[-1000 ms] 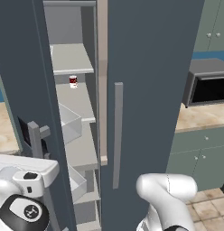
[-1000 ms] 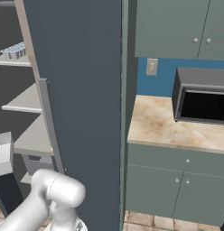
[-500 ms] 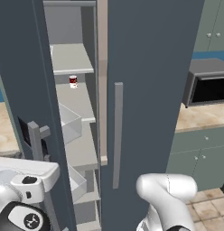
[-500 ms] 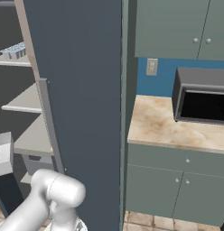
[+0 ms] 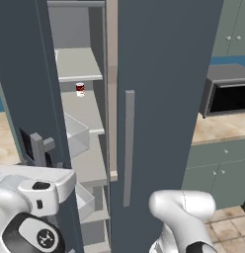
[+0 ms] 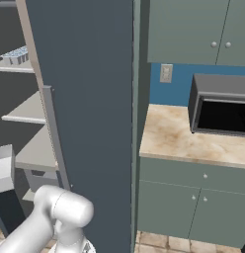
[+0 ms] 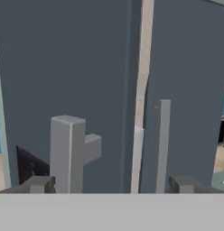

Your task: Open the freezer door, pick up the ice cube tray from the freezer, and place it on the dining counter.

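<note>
Freezer door [image 5: 25,99] ajar, gripper [image 7: 109,185] open, apparently near its handle [image 7: 67,153]

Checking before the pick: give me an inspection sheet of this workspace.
Surface: marble counter, bare patch by the microwave.
Job's things: freezer door swung open; ice tray on an upper shelf.
Clutter: red-and-white can on a shelf.
Grippers: gripper open, holding nothing, facing the door handle.
Cables: nothing seen.
Surroundings: plain door shut; green cabinets; wall outlet.
</note>
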You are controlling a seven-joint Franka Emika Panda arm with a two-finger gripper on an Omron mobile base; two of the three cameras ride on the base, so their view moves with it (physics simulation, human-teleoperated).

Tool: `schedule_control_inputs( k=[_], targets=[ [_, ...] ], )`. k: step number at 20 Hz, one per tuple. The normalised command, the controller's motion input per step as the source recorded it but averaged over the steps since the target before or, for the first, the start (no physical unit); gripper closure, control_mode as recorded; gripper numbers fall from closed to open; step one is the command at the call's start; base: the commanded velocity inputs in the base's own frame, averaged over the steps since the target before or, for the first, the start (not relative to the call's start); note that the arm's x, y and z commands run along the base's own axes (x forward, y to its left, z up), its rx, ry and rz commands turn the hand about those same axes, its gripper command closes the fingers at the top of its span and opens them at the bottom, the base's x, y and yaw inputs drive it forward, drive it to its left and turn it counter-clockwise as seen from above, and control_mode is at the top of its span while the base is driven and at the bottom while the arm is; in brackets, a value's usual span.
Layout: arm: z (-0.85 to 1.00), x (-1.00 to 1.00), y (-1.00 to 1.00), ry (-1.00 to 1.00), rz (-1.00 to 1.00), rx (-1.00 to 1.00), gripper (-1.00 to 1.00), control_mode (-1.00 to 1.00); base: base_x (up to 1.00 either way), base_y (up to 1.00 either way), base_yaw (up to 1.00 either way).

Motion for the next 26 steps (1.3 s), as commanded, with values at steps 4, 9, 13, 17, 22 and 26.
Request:
schedule_control_inputs(
  k=[4, 9, 13, 17, 22, 26],
  targets=[
    [0.14, -0.23, -0.65, 0.03, 0.12, 0.00, -1.00, -1.00, 0.00, 0.00, 0.00],
    [0.11, -0.25, -0.71, 0.02, 0.15, 0.00, -1.00, -1.00, 0.00, 0.00, 0.00],
    [0.11, -0.08, -0.72, 0.03, 0.14, 0.02, -1.00, -1.00, 0.00, 0.00, 0.00],
    [0.08, -0.08, -0.74, 0.02, 0.15, 0.04, -1.00, -1.00, 0.00, 0.00, 0.00],
    [0.01, -0.01, -0.67, 0.02, 0.20, 0.04, -1.00, -1.00, 0.00, 0.00, 0.00],
    [0.00, 0.01, -0.46, 0.00, 0.25, 0.05, -1.00, -1.00, 0.00, 0.00, 0.00]
  ],
)
